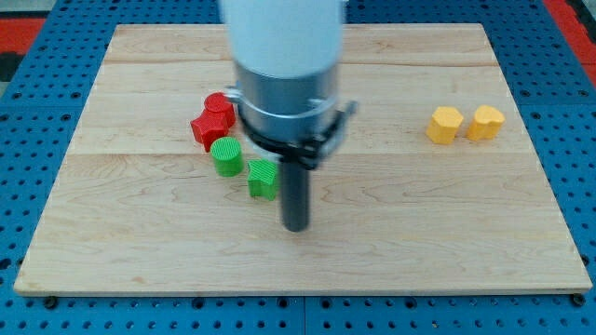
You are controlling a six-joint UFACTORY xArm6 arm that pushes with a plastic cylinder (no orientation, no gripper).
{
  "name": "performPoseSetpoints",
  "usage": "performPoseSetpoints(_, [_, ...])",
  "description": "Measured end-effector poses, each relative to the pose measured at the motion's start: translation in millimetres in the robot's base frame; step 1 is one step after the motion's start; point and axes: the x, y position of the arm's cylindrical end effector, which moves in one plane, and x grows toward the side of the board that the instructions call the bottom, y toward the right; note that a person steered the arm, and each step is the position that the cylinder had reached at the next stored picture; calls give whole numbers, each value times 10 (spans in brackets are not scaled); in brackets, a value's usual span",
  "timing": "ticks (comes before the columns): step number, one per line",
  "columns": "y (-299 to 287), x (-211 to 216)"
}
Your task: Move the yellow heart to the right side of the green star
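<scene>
Two yellow blocks lie side by side at the view's right: one point(445, 125) looks rounded and many-sided, and the other point(485, 122), just to its right, looks like the yellow heart. The green star point(264, 178) lies left of centre, with a green round block point(225, 155) touching its upper left. My tip point(295, 226) rests on the board just below and to the right of the green star, close to it but apart. The tip is far to the left of both yellow blocks.
Two red blocks point(212, 119) sit together above and left of the green round block. The arm's wide grey and white body point(284, 84) hides the board's top middle. The wooden board point(112, 251) lies on a blue pegboard.
</scene>
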Motion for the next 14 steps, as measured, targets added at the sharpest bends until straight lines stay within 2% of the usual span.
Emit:
performPoseSetpoints(1, [783,2])
performPoseSetpoints(2, [1562,-193])
performPoseSetpoints(3, [2322,-583])
performPoseSetpoints(4, [2812,-1007])
performPoseSetpoints(5, [2944,-1390])
performPoseSetpoints(6, [2684,-1609])
performPoseSetpoints(8, [1243,-1211])
performPoseSetpoints(9, [1096,-1185])
performPoseSetpoints(11, [1708,-1180])
performPoseSetpoints(12, [1534,-934])
performPoseSetpoints(13, [846,-619])
performPoseSetpoints(14, [686,-587])
